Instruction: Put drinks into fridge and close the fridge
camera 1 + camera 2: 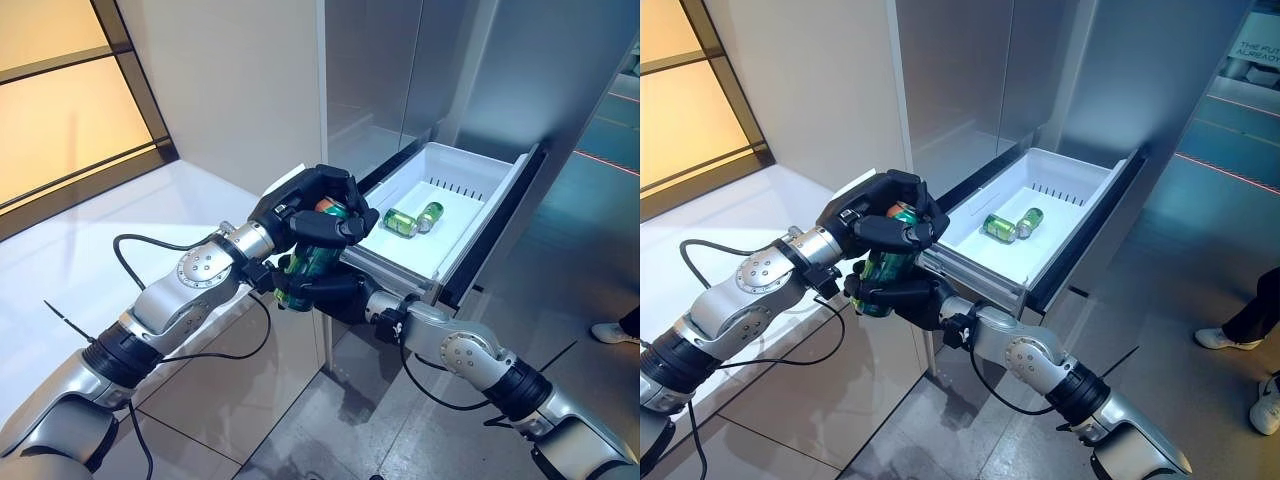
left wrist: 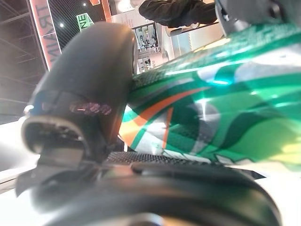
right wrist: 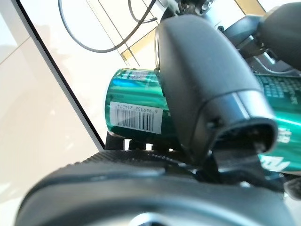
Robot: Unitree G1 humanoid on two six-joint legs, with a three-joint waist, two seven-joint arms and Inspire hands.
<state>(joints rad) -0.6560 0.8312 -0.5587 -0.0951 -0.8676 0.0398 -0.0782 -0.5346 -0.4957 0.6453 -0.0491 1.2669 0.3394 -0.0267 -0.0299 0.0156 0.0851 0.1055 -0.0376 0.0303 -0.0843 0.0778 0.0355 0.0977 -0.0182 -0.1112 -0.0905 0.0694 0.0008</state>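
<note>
A green can [image 1: 311,262] is held upright in the air just left of the open white fridge drawer [image 1: 470,168]. My left hand [image 1: 318,198] is curled over the can's top. My right hand [image 1: 335,297] is curled round its lower end from below. The can fills the left wrist view [image 2: 211,108] behind the thumb [image 2: 89,94]. The right wrist view shows its barcode end [image 3: 136,110] under the thumb [image 3: 207,89]. Green cans [image 1: 401,222] lie on their sides inside the drawer.
The drawer sticks out from the grey fridge front [image 1: 400,80] with its dark front panel [image 1: 500,230] on the right. A white counter [image 1: 90,250] lies at the left. A person's shoes [image 1: 1220,338] stand on the floor at the right.
</note>
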